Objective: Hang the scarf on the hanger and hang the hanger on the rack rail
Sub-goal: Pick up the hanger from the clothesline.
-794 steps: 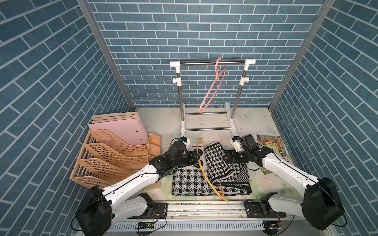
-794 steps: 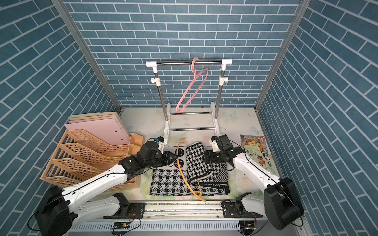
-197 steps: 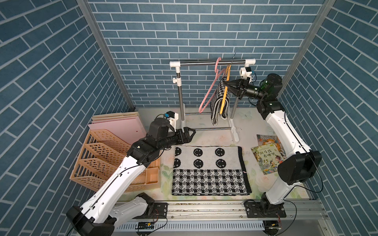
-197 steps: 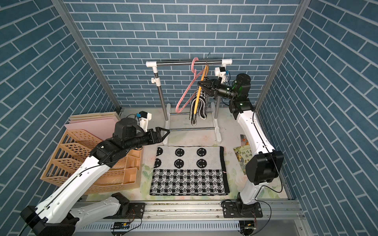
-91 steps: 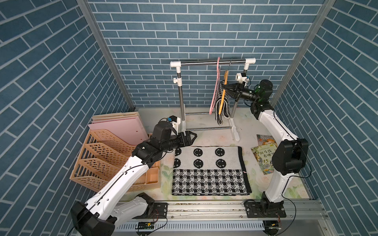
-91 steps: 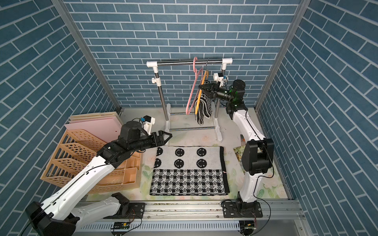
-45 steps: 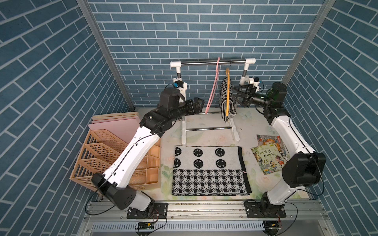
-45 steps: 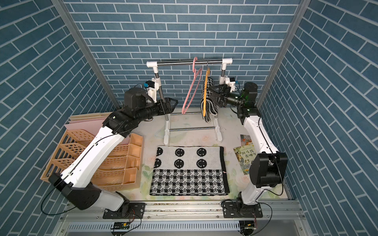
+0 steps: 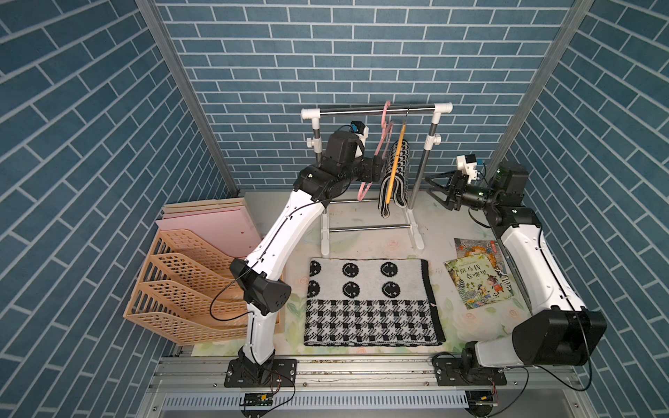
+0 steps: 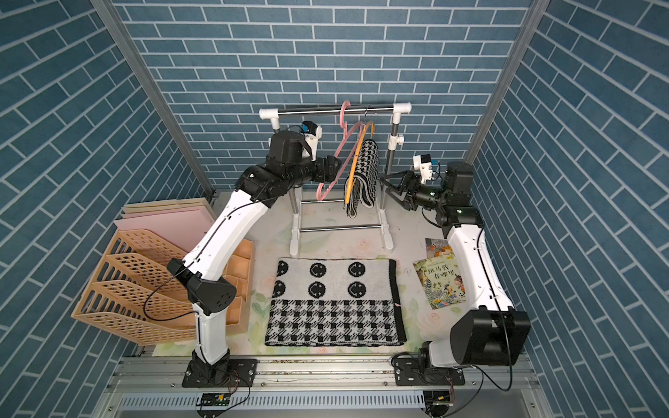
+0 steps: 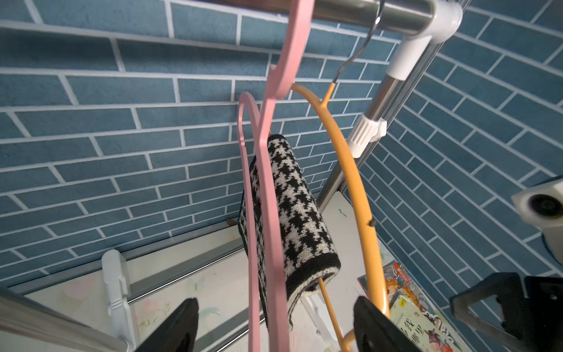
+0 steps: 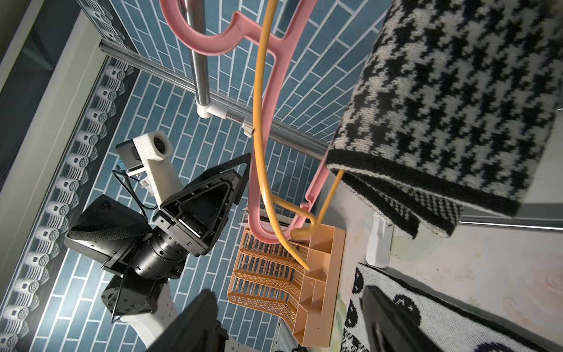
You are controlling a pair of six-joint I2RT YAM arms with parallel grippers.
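Note:
The black-and-white houndstooth scarf (image 9: 396,173) (image 10: 365,170) is draped over the bottom bar of an orange hanger (image 9: 396,159) (image 10: 356,155). The hanger's wire hook sits on the rack's rail. My right gripper (image 9: 434,190) (image 10: 389,188) stands open to the right of the rack's post, apart from the hanger; nothing lies between its fingers in the right wrist view (image 12: 289,323). My left gripper (image 9: 378,170) (image 11: 274,329) is open at the rack's left side. A pink hanger (image 11: 268,183) (image 10: 340,159) passes between its fingers, and the orange hanger runs close by one finger.
The clothes rack (image 9: 376,110) stands at the back. A knitted black-and-white mat (image 9: 369,300) lies flat in the middle of the table. An orange file rack (image 9: 188,286) and pink folders (image 9: 210,224) fill the left side. A picture book (image 9: 478,278) lies at the right.
My right gripper has opened, let go of the orange hanger and drawn back to the right. My left arm has risen from the table to the rack, and its jaws now straddle the pink hanger.

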